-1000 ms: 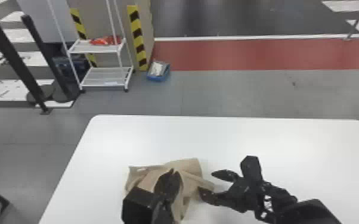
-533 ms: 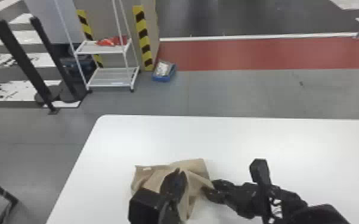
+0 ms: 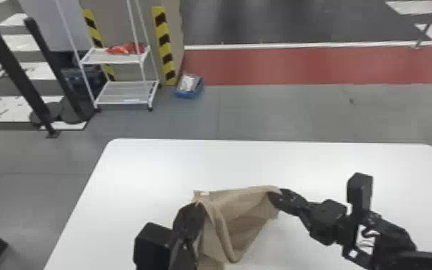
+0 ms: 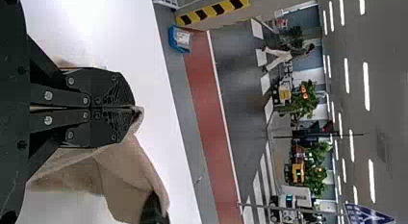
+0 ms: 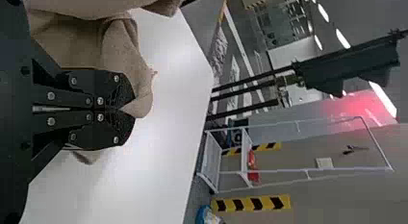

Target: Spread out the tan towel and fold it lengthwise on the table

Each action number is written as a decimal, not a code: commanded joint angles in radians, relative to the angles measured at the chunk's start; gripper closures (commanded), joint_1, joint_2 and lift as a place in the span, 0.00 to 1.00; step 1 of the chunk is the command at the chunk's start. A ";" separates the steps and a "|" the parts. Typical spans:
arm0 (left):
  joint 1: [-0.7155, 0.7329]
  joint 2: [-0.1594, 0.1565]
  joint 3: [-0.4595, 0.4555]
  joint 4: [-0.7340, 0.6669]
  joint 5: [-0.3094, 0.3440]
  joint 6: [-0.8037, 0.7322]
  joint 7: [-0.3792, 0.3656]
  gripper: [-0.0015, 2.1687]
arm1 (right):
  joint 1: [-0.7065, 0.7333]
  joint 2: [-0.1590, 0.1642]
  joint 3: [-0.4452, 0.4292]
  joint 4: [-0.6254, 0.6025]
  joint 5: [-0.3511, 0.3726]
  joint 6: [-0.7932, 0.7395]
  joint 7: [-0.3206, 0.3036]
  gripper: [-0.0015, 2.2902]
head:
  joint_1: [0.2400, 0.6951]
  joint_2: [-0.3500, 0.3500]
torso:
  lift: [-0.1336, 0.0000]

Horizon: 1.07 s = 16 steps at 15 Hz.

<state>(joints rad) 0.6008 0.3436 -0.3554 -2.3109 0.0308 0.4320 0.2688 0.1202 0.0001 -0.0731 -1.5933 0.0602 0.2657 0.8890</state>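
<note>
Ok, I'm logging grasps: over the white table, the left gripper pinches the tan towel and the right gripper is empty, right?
No, the right gripper isn't empty: the right wrist view shows it shut on the towel. The left gripper pinches it over the white table.

The towel (image 3: pixel 245 208) is plain tan, the table (image 3: pixel 262 161) white.

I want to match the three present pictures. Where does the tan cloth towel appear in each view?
Head view: tan cloth towel, low near the centre, over the white table.
Left wrist view: at the left gripper's closed fingertips.
Right wrist view: at the right gripper's closed fingertips.
Shared landmark: yellow-and-black striped strip beside the blue box.
</note>
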 commanded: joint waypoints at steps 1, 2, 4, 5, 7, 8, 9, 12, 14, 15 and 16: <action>0.005 -0.001 0.033 -0.002 0.014 0.003 -0.003 0.85 | 0.010 0.001 -0.125 -0.106 -0.054 0.062 0.007 0.98 | 1.00 0.57 | 1.00; 0.013 -0.005 0.053 -0.012 0.023 0.003 -0.005 0.85 | 0.015 0.001 -0.195 -0.131 -0.079 0.083 0.015 0.98 | 1.00 0.50 | 1.00; 0.024 -0.005 0.078 -0.031 0.034 0.006 -0.008 0.85 | 0.013 0.001 -0.321 -0.177 -0.137 0.132 0.041 0.98 | 1.00 0.43 | 1.00; 0.027 -0.005 0.084 -0.044 0.037 0.006 -0.010 0.85 | 0.018 0.001 -0.381 -0.209 -0.174 0.145 0.045 0.98 | 1.00 0.40 | 1.00; 0.033 -0.006 0.102 -0.062 0.047 0.009 -0.010 0.85 | 0.038 0.001 -0.475 -0.254 -0.252 0.157 0.054 0.98 | 1.00 0.31 | 1.00; 0.033 -0.008 0.110 -0.071 0.052 0.009 -0.010 0.85 | 0.055 0.001 -0.511 -0.272 -0.287 0.160 0.054 0.98 | 1.00 0.24 | 1.00; 0.034 -0.008 0.122 -0.082 0.061 0.018 -0.011 0.85 | 0.069 0.001 -0.531 -0.289 -0.313 0.157 0.054 0.98 | 1.00 0.21 | 1.00; 0.037 -0.009 0.133 -0.108 0.069 0.031 -0.017 0.85 | 0.079 0.001 -0.580 -0.297 -0.336 0.145 0.054 0.98 | 1.00 0.15 | 1.00; 0.045 -0.009 0.150 -0.111 0.072 0.031 -0.014 0.85 | 0.069 0.001 -0.637 -0.284 -0.390 0.151 0.033 0.98 | 1.00 0.13 | 1.00; 0.045 -0.009 0.159 -0.110 0.075 0.028 -0.013 0.85 | 0.052 0.001 -0.651 -0.263 -0.381 0.151 0.031 0.98 | 1.00 0.09 | 1.00; 0.040 -0.012 0.168 -0.104 0.078 0.024 -0.017 0.85 | 0.042 0.001 -0.651 -0.246 -0.361 0.136 0.022 0.98 | 1.00 0.07 | 1.00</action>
<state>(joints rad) 0.6442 0.3340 -0.2004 -2.4204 0.1042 0.4604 0.2548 0.1791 0.0000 -0.7128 -1.8656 -0.3171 0.4119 0.9158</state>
